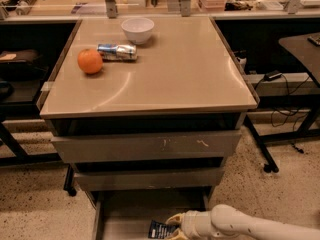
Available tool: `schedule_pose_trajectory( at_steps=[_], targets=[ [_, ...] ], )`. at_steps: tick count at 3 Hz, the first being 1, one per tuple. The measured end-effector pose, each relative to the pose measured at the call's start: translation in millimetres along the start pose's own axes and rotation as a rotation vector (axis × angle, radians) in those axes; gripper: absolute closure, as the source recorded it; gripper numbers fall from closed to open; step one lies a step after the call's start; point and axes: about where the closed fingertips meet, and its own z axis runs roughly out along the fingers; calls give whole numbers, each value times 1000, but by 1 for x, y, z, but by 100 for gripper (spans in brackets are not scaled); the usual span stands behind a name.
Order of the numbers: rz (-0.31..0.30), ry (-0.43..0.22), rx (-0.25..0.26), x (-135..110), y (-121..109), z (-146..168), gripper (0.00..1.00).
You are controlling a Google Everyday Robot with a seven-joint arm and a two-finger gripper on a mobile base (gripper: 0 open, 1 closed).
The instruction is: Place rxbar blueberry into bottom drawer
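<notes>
Item 1: the grey 3-drawer metal cabinet [145,146] with a tan, glossy flat top stands at the centre of the view and serves as the reference for all positions. Its 2 upper drawers are pushed in, and the top one has scuffed paint on its front. The bottom drawer [122,223], a shallow grey metal tray with a plain flat floor, is pulled out at the foot of the cabinet. Item 2: the gripper [171,227], a cream-coloured two-finger claw on a pale rounded arm, reaches in from the cabinet's lower right and sits over the open bottom drawer. Its yellowish fingertips [175,218] stand only slightly apart, pinching the right end of the rxbar blueberry [160,230], a small flat dark navy-blue wrapper with faint light print. The bar is tilted within the drawer's outline, right of the tray's middle; whether it touches the floor cannot be told. Item 3: on the cabinet top, rear left, lie a round orange fruit [90,61], a silvery-blue can [117,50] on its side just beside it, and a white bowl [137,30] behind the can.
</notes>
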Motion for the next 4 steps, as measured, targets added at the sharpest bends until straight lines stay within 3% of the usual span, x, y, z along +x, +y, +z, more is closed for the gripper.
schedule_pose_trajectory(
  at_steps=[3,4],
  targets=[
    [36,-13,-42,33,-18,54,100],
    [95,36,-29,65,-35,68,100]
  ],
)
